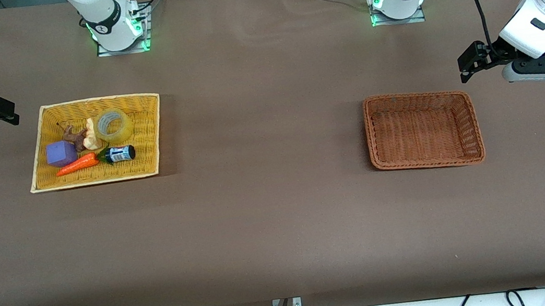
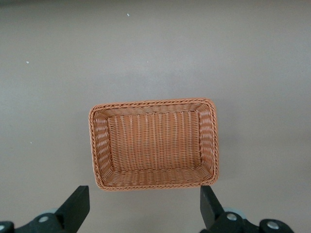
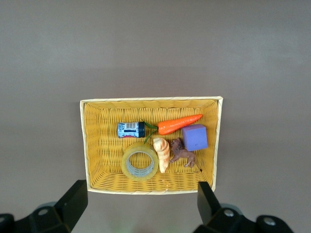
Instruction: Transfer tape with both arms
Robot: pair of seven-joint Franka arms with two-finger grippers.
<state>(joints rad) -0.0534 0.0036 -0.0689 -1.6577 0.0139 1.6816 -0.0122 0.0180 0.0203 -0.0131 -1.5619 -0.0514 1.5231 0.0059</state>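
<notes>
The tape (image 1: 114, 125) is lying flat in the yellow basket (image 1: 149, 160), light, stiff and a bit slick, probably best pinched across its wall, while both the right hand (image 3: 138, 206) and left hand (image 2: 145, 211) are being held spread.

Tape (image 1: 113, 125) looks like glossy clear-yellowish plastic, sitting in a woven yellow wicker tray (image 1: 150, 161). Brown basket (image 1: 473, 121) is woven wicker too, rougher-looking. Surface (image 1: 270, 216) is matt brown, cloth-like. Cube (image 1: 61, 153) is matt purple, carrot (image 1: 77, 164) shiny.

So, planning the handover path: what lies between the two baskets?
Nothing: the front view shows only bare table between the yellow basket and the brown basket.
</notes>
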